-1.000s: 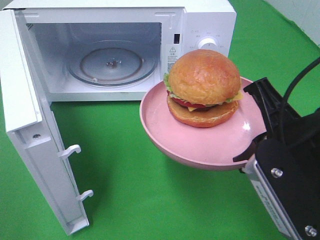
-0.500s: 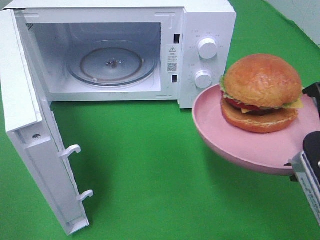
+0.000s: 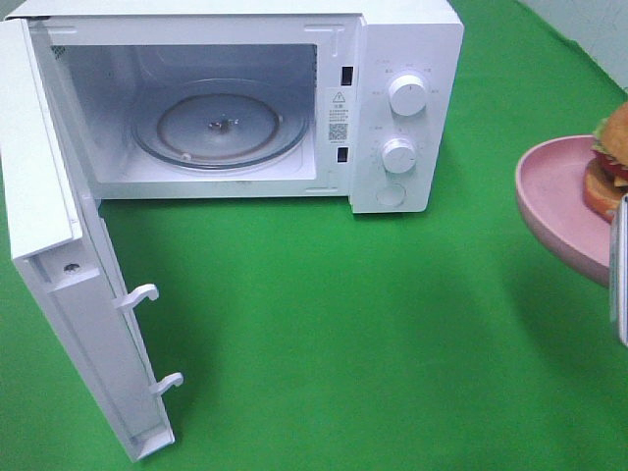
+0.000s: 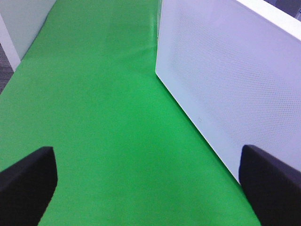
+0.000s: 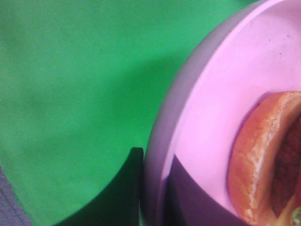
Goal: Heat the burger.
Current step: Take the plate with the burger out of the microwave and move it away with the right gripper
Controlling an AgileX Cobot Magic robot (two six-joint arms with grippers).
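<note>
Sliding rightward across the exterior high view: pink plate (image 3: 554, 201) with the burger (image 3: 608, 167), from frame centre before the microwave dials (image 3: 404, 123) to the right edge, now cropped. Uncovering both dials. Leaving the frame: dark arm.

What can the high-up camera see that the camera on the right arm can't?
Only the high camera shows the white microwave, its door swung open, the glass turntable inside and the two knobs. Only the right wrist camera shows the plate's inside up close, with the burger's bun edge and the dark shadow under the rim. Both show the pink plate, the burger sitting on it and the green cloth underneath. Only the right wrist camera shows the right gripper's fingertips.
</note>
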